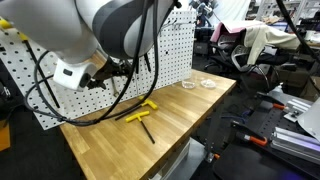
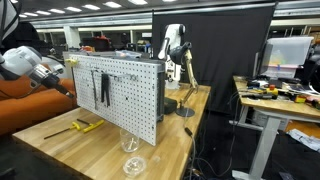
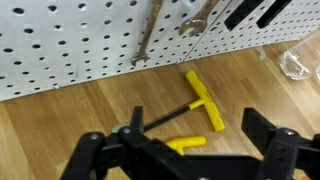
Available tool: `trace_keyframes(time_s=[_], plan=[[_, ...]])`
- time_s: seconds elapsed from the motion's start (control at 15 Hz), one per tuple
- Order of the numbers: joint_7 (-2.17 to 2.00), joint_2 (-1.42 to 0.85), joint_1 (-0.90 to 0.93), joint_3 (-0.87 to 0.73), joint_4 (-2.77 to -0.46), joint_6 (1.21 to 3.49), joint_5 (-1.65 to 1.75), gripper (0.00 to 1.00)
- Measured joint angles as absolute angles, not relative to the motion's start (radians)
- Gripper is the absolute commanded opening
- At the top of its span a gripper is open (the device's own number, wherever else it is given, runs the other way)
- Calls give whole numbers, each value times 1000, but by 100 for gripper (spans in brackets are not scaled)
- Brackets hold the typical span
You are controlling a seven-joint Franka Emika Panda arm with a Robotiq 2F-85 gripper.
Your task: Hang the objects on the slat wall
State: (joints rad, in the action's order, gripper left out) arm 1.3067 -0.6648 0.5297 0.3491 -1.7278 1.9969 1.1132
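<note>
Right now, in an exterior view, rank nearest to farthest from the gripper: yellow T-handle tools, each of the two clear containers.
1. Yellow T-handle tools, on the table below the gripper; the pair too close to split.
2. Nearer clear container, by the pegboard end.
3. Farther clear container, at the table's far edge.

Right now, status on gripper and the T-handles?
Gripper open, empty, above bench. Two yellow T-handle tools flat on bench, not hung. Pegboard behind them; a wrench hangs there. Nothing between gripper and tools.
</note>
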Motion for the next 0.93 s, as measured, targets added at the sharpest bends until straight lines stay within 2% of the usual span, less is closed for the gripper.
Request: trace_keyframes(time_s=[0.67,0.93], plan=[[1204,-720,526,355,-1724,1955,1085,100],[1236,-720,519,364,-1764,2020,1085,100]])
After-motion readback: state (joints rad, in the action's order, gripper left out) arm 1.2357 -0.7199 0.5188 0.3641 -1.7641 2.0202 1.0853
